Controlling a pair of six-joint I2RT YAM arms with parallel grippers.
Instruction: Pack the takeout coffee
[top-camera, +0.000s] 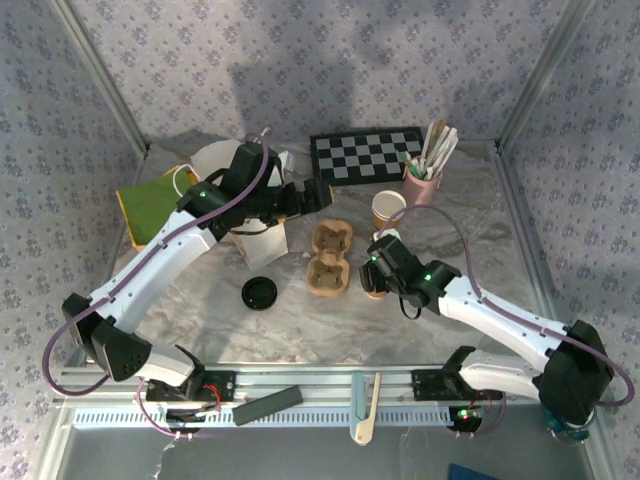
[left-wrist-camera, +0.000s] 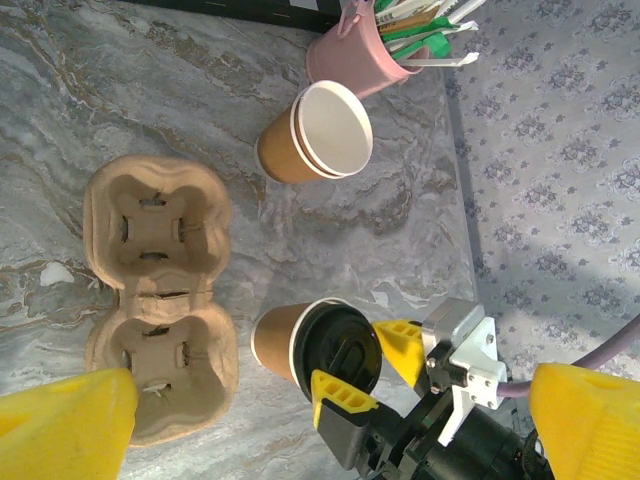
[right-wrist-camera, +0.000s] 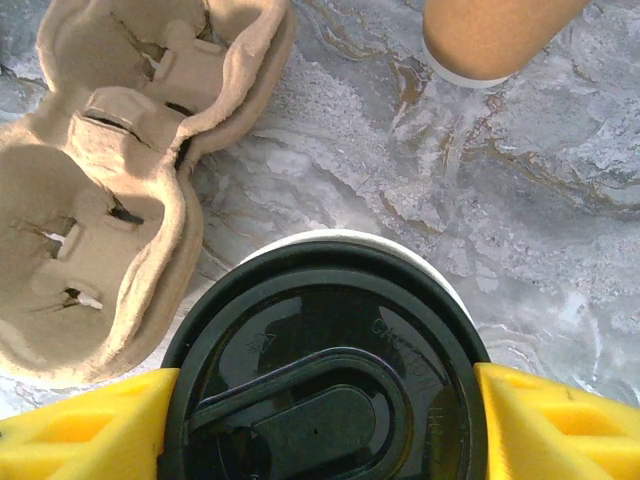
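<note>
**A:** Where is the takeout coffee (right-wrist-camera: 320, 330)?

**B:** Between the fingers of the right tool (right-wrist-camera: 320, 400). A yellow pad (right-wrist-camera: 85, 425) presses each side of its black lid, so that tool is clamped on it. The cup stands upright with its lid on. I cannot tell whether its base rests on the bench (top-camera: 200, 290).

**A:** What sits around that tool?

**B:** Just to its left lies the pulp tray (right-wrist-camera: 110, 170), with both wells empty. Ahead and to the right stand two nested paper cups (left-wrist-camera: 310, 135), open-topped with nothing inside. Beyond them is the pink cup (left-wrist-camera: 350, 55), stuffed with stirrers (top-camera: 438, 145).

**A:** And the left tool (top-camera: 318, 195)?

**B:** Its jaws are spread wide with nothing between them. It hangs past the far end of the tray, looking back at the right tool. A loose lid (top-camera: 260, 293) lies on the bench, well apart from both tools.
</note>
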